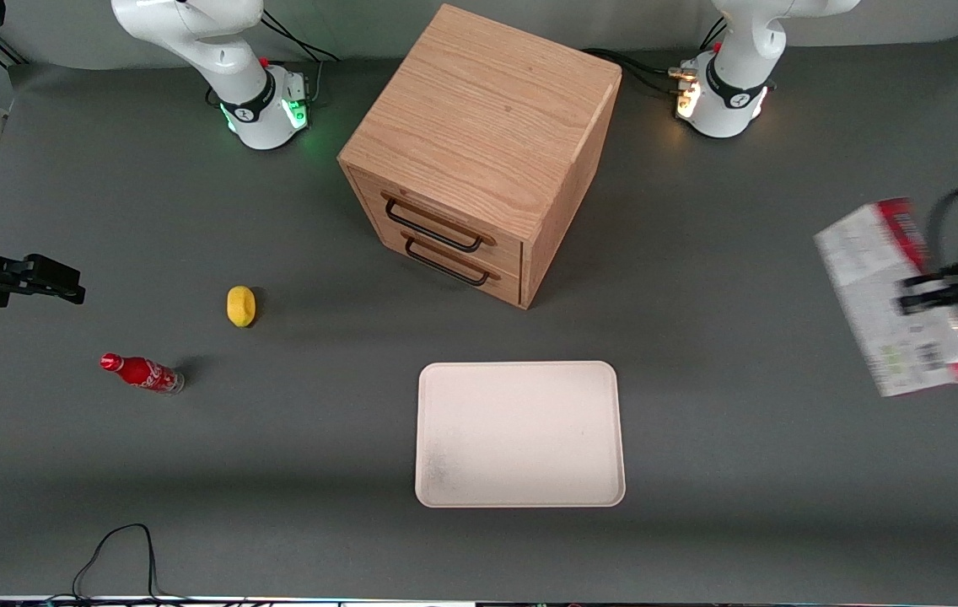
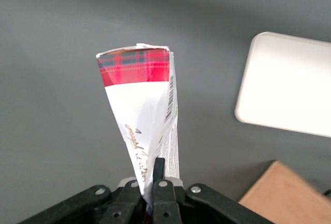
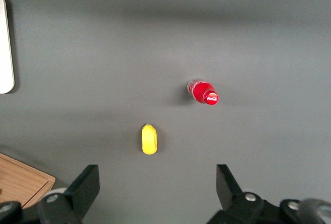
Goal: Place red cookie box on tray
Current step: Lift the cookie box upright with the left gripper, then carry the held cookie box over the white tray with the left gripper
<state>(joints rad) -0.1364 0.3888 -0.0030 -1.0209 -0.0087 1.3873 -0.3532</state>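
Red tartan caps the end of the box (image 2: 138, 94) I carry — my gripper (image 2: 150, 185) is pinched shut on its thin edge, fingers (image 2: 159, 175) closed almost together with only the carton wall between them. In the front view the box (image 1: 892, 295) hangs tilted in the air toward the working arm's end of the table, well apart from the tray (image 1: 519, 434), which lies flat and bare in front of the cabinet (image 1: 479, 152). So I judge the lift done and the carry in hand; next I must swing across toward the tray, level the box over its middle, lower it and only then let go — a thin pinch like this could let the carton twist. On the white face I make out slanted gold script, too broken to read, and a barcode along the side panel. The small bottle (image 1: 142, 373) near the parked arm shows a Coca-Cola style script; a yellow lump (image 1: 240, 305) sits close by.
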